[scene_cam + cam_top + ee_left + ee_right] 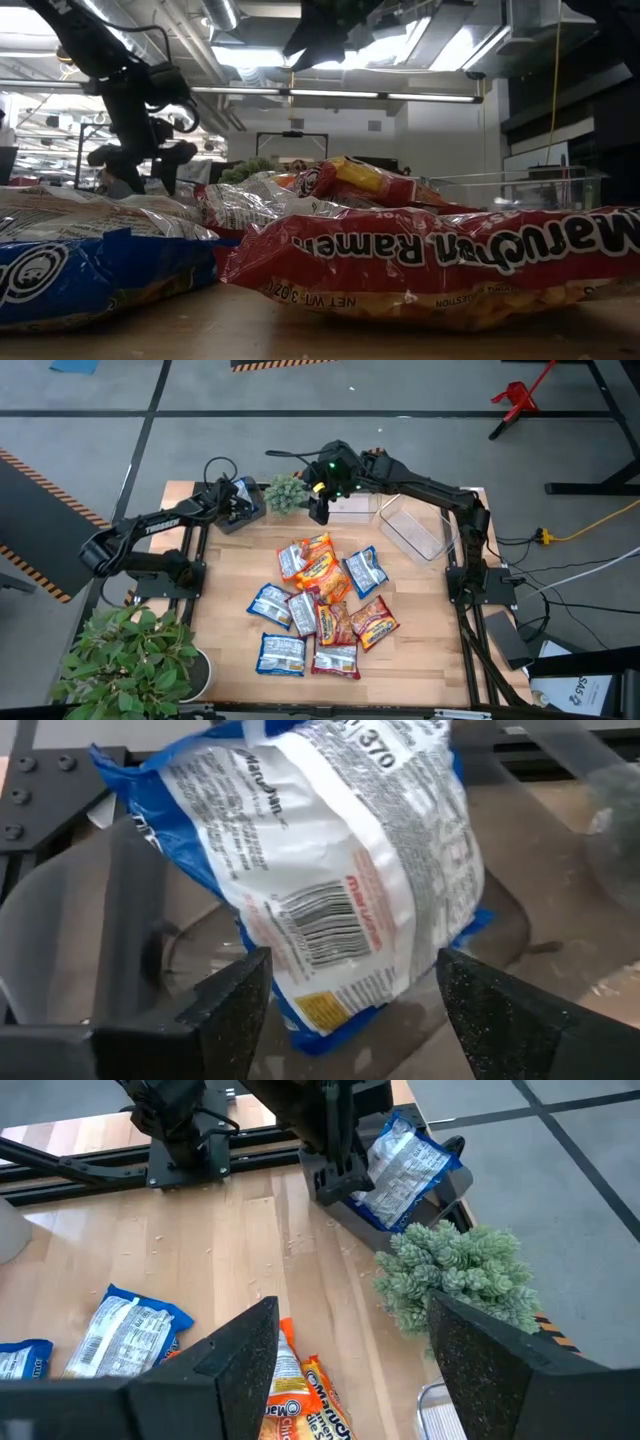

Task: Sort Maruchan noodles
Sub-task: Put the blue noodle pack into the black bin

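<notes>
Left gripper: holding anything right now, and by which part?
Nothing held. Left gripper is open above a blue-and-white noodle packet lying in a bin.

You have about ten noodle packets (322,605) in a pile, one blue packet (340,870) just ahead of the left gripper (345,995), two clear bins (412,528), two plants (286,493).

A grey concrete floor (420,390) is seen from above, crossed by dark seams, with orange-and-black hazard tape (30,470) at the left edge. A red stand (518,398) sits at upper right, a yellow cable (590,520) at right. In the low view, long ceiling lights (400,96) and exposed ducts (180,25) are shown.
</notes>
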`<control>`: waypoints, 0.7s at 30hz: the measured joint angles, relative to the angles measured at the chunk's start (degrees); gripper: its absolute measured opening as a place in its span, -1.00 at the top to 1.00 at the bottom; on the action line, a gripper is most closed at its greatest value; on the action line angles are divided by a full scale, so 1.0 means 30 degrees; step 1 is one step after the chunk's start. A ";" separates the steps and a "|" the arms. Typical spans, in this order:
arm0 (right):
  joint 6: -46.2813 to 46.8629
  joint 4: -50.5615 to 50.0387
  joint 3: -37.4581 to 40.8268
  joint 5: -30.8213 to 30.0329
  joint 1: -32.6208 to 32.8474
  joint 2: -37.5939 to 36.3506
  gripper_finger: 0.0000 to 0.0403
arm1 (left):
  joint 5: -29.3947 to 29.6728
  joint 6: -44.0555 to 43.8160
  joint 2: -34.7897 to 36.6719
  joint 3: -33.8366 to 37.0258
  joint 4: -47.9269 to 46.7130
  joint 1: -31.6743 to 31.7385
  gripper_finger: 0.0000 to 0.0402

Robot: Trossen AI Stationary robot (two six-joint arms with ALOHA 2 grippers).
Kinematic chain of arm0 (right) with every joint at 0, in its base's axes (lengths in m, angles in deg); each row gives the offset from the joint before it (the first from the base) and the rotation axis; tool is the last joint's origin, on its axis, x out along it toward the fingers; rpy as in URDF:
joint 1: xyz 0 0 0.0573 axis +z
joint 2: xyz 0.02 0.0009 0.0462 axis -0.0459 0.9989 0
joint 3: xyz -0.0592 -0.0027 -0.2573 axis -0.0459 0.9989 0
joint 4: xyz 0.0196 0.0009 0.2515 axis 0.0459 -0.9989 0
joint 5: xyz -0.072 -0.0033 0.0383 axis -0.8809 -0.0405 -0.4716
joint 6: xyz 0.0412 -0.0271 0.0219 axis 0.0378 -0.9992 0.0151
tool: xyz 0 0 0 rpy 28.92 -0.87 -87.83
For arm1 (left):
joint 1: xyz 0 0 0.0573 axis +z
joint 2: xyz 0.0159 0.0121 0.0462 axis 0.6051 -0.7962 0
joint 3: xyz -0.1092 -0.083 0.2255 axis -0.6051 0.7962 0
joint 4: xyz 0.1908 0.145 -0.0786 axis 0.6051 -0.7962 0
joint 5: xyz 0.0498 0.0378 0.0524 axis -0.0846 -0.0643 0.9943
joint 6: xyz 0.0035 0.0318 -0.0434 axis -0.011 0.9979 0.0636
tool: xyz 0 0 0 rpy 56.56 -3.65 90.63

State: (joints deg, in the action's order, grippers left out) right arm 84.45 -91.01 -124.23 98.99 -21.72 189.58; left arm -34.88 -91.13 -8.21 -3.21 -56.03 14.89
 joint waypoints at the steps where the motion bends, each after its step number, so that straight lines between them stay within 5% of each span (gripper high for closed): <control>1: 0.0000 -0.0014 0.0000 0.0087 0.0000 0.0000 -0.20 | 0.0055 -0.0062 -0.0181 0.0000 0.0131 0.0000 -0.42; 14: -0.0066 -0.0014 0.0000 0.0562 0.0000 -0.0007 -0.20 | -0.0324 -0.1100 -0.2024 0.0022 0.1965 -0.0375 -0.39; 21: -0.0130 -0.0014 -0.0007 0.0541 -0.0015 -0.0015 -0.20 | -0.0638 -0.1509 -0.2030 0.0022 0.2240 -0.0353 0.08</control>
State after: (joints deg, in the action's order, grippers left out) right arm 84.06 -91.05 -124.25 100.61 -21.77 189.54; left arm -36.80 -95.65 -14.31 -3.14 -49.30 13.83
